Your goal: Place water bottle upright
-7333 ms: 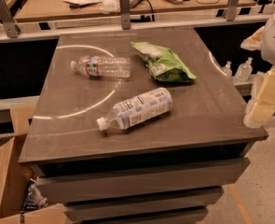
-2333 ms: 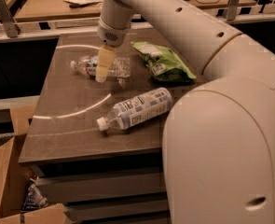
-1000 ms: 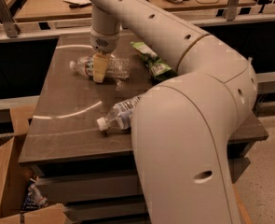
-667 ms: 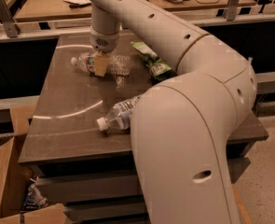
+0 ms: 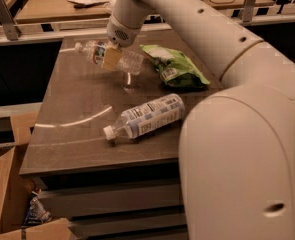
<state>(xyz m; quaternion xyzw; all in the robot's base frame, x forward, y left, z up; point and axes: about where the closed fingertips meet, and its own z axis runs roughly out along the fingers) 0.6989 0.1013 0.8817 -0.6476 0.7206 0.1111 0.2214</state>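
Note:
The slim clear water bottle (image 5: 128,61) with a white cap and a red-and-white label band is lifted above the far left part of the table, lying roughly horizontal with its cap to the left. My gripper (image 5: 111,57) is shut on the water bottle at its middle, and its tan fingers (image 5: 112,58) cover part of the label. My big white arm reaches in from the right and fills the right side of the view.
A fatter bottle (image 5: 148,116) with a white-blue printed label lies on its side mid-table. A green snack bag (image 5: 175,65) lies at the far right. The brown table (image 5: 77,114) has cardboard boxes (image 5: 7,184) at its lower left. A railing and desks stand behind.
My gripper came down on the slim water bottle, closed on it and lifted it off the table. The fat bottle and green bag have not moved.

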